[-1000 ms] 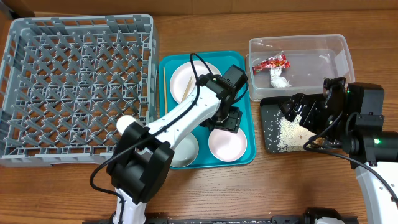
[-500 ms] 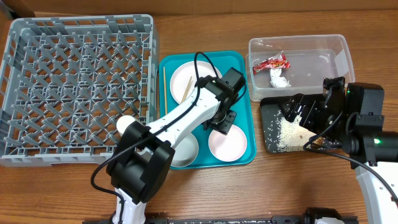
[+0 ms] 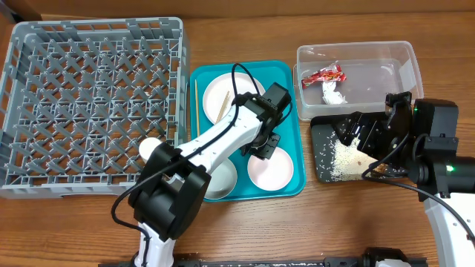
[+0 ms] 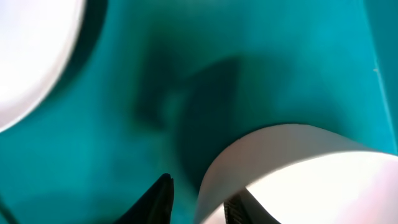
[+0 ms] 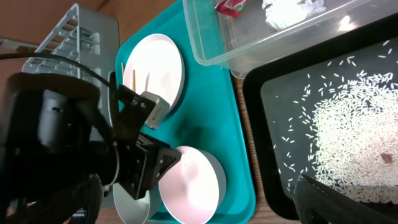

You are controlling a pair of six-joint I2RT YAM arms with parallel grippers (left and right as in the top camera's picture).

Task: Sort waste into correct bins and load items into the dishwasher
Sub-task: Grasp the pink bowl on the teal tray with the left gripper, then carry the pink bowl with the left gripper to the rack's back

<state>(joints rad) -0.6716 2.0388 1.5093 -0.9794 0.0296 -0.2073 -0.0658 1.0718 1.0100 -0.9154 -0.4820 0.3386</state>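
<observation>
My left gripper (image 3: 261,150) is down in the teal tray (image 3: 297,148), its jaws astride the rim of a pale pink bowl (image 3: 271,172). In the left wrist view one finger (image 4: 157,200) stands outside the bowl (image 4: 298,168) with a small gap, and the other is inside. My right gripper (image 3: 356,133) hangs wide open over the black tray (image 3: 319,167), which holds rice (image 3: 345,156). The clear tub (image 3: 356,50) contains the red wrapper (image 3: 324,75) and the paper wad (image 3: 332,93). A white plate (image 3: 226,93) carries a chopstick (image 3: 223,107).
The grey dish rack (image 3: 89,104) stands at the left, close against the teal tray. A white bowl (image 3: 219,179) sits at the tray's near left corner, beside the pink bowl. Another thin stick (image 3: 196,100) lies along the tray's left edge.
The left jaws have narrowed around the pink bowl's rim and the gripper has shifted slightly towards the tray's middle. The right arm has not moved.
</observation>
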